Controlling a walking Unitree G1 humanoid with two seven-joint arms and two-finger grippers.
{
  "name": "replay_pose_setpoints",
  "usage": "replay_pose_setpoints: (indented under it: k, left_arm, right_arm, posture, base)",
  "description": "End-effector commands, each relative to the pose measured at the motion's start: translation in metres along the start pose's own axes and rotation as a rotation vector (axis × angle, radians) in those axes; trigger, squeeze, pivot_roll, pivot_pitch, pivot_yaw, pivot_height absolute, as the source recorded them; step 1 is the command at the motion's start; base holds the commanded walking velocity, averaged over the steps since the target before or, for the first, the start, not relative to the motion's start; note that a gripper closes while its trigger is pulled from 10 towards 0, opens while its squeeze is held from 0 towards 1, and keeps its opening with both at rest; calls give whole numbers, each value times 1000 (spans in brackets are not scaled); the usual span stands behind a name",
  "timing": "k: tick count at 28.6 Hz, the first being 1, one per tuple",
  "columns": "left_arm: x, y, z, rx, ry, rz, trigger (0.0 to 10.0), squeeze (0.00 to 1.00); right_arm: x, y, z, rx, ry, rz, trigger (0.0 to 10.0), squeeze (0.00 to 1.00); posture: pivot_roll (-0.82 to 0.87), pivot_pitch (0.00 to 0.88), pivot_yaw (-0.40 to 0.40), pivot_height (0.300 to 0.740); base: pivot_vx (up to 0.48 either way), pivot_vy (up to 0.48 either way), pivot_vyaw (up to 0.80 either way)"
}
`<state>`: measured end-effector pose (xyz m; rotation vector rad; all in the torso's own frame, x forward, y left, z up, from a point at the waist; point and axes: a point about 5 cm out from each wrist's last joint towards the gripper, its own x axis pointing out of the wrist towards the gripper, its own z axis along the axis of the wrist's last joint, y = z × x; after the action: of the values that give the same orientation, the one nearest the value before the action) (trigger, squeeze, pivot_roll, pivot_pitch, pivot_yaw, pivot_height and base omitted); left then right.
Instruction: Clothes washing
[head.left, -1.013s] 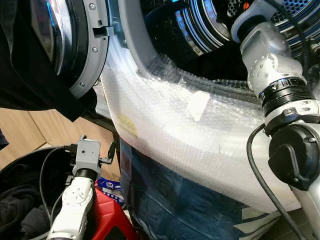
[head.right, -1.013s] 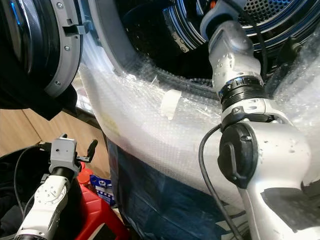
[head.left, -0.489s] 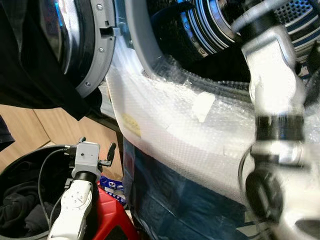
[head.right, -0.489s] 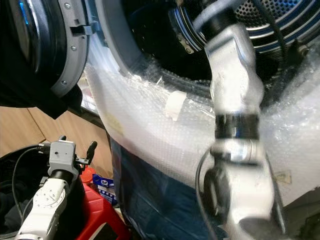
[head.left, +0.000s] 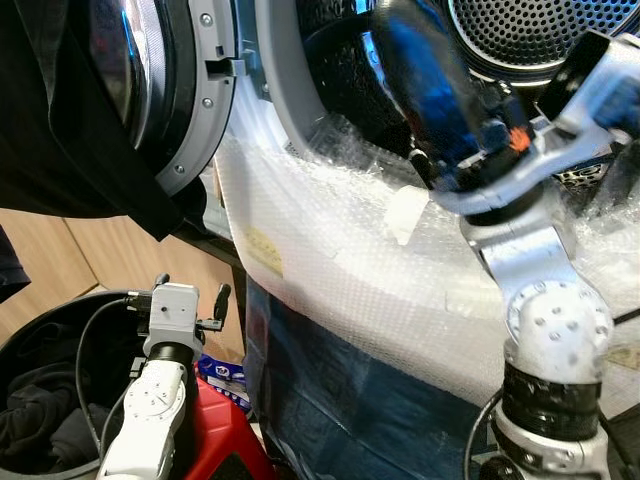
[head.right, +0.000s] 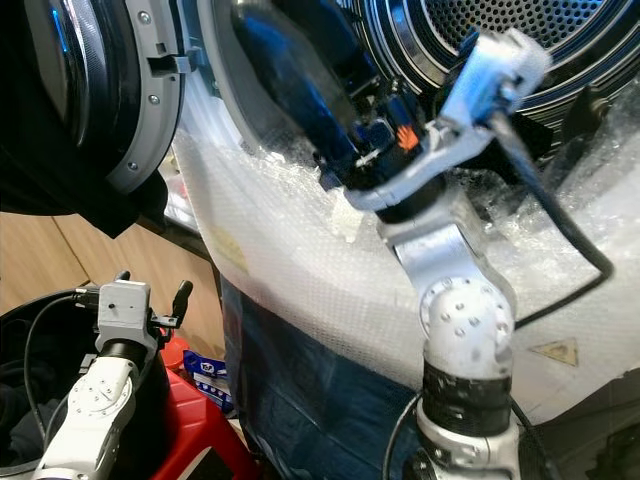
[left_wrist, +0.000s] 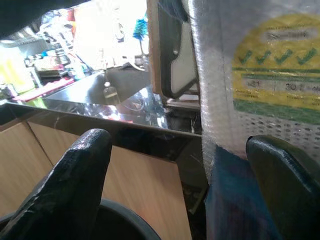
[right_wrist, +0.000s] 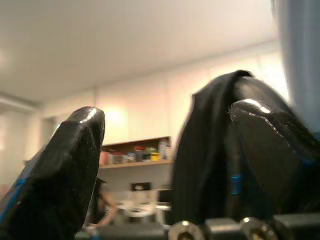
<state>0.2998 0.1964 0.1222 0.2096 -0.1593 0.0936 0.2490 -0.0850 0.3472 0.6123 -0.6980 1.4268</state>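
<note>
The washing machine's perforated drum (head.left: 540, 30) stands open at the upper right, its round door (head.left: 190, 90) swung to the left. A dark garment (head.left: 70, 130) hangs over the door. My right gripper (head.left: 410, 70) is blurred in front of the drum's opening, pointing up and left; in the right wrist view its fingers (right_wrist: 65, 165) stand open, with a dark shape beside one of them. My left gripper (head.left: 192, 290) is low at the left, open and empty, above a black basket (head.left: 30, 335) holding dark clothes (head.left: 30, 410).
Bubble wrap (head.left: 340, 250) covers the machine's front below the opening, with a dark blue sheet (head.left: 340, 400) under it. A red container (head.left: 225, 440) stands between the basket and the machine. Wooden cabinet fronts (head.left: 60, 265) are at the left.
My right arm has swung and turned, so its gripper now points up and left in front of the opening. The left arm has stayed put.
</note>
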Motion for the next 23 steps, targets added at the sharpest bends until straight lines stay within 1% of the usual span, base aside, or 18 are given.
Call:
replay_pose_setpoints:
  k: [1, 3, 5, 6, 7, 9, 10, 11, 12, 13, 15, 16, 17, 19, 20, 21, 22, 23]
  left_arm:
    - [2, 6, 5, 1, -20, 32, 10000, 0]
    - [3, 7, 5, 0, -21, 35, 10000, 0]
    - [3, 9, 7, 8, -29, 40, 10000, 0]
    - [2, 13, 8, 7, -30, 56, 10000, 0]
    - [1, 15, 8, 6, -28, 67, 10000, 0]
    - [-1, 18, 6, 9, -19, 76, 10000, 0]
    - [-1, 19, 5, 17, -13, 74, 10000, 0]
    - [-1, 19, 4, 18, -13, 75, 10000, 0]
    - [0, 21, 6, 19, -17, 86, 10000, 0]
    - [0, 22, 6, 20, -19, 91, 10000, 0]
    - [0, 24, 6, 22, -18, 98, 10000, 0]
    - [1, 26, 7, 24, -18, 102, 10000, 0]
    - [1, 26, 7, 24, -18, 102, 10000, 0]
    - [0, 29, 10, 22, -21, 114, 10000, 0]
    - [0, 30, 12, 19, -22, 119, 10000, 0]
    - [0, 30, 12, 19, -22, 119, 10000, 0]
    - [-1, 31, 13, 18, -24, 121, 10000, 0]
    - [-1, 31, 13, 18, -24, 121, 10000, 0]
  right_arm:
    - [-8, 15, -11, 64, 55, 49, 10000, 0]
    - [-16, 15, -20, 77, 103, 36, 10000, 0]
    - [-36, 19, -48, 83, 269, 11, 10000, 0]
    - [-54, 17, -67, 79, 379, -31, 10000, 0]
    - [-71, 16, -83, 99, 467, -68, 10000, 0]
    - [-97, 16, -103, 154, 553, -135, 10000, 0]
    - [-115, 17, -116, 187, 604, -192, 10000, 0]
    - [-121, 17, -120, 190, 628, -212, 10000, 0]
    - [-140, 12, -135, 154, 743, -284, 10000, 0]
    - [-151, 11, -143, 156, 795, -307, 10000, 0]
    - [-168, 11, -153, 173, 857, -348, 10000, 0]
    - [-187, 9, -166, 167, 946, -403, 10000, 0]
    - [-187, 9, -166, 167, 946, -403, 10000, 0]
    - [-243, 12, -197, 121, 1264, -539, 10000, 0]
    - [-264, 17, -206, 116, 1377, -579, 10000, 0]
    - [-264, 17, -206, 116, 1377, -579, 10000, 0]
    - [-285, 24, -212, 138, 1458, -636, 10000, 0]
    - [-285, 24, -212, 138, 1458, -636, 10000, 0]
  posture:
    - [45, 0, -29, 740]
    - [48, 0, -28, 740]
    - [50, 0, -31, 740]
    - [47, 0, -32, 740]
    - [48, 0, -30, 740]
    - [53, 0, -30, 740]
    - [63, 0, -34, 740]
    - [63, 0, -34, 740]
    - [57, 0, -32, 740]
    - [49, 4, -28, 740]
    - [51, 0, -22, 740]
    - [49, 0, -17, 740]
    - [49, 0, -17, 740]
    - [54, 0, -10, 740]
    - [54, 0, -10, 740]
    - [54, 0, -10, 740]
    - [61, 6, -10, 740]
    - [61, 6, -10, 740]
  base:
    - [0, 0, 0]
    - [0, 0, 0]
    - [0, 0, 0]
    - [0, 0, 0]
    - [0, 0, 0]
    - [0, 0, 0]
    - [0, 0, 0]
    - [0, 0, 0]
    - [0, 0, 0]
    - [0, 0, 0]
    - [0, 0, 0]
    - [0, 0, 0]
    - [0, 0, 0]
    - [0, 0, 0]
    - [0, 0, 0]
    - [0, 0, 0]
    - [0, 0, 0]
    - [0, 0, 0]
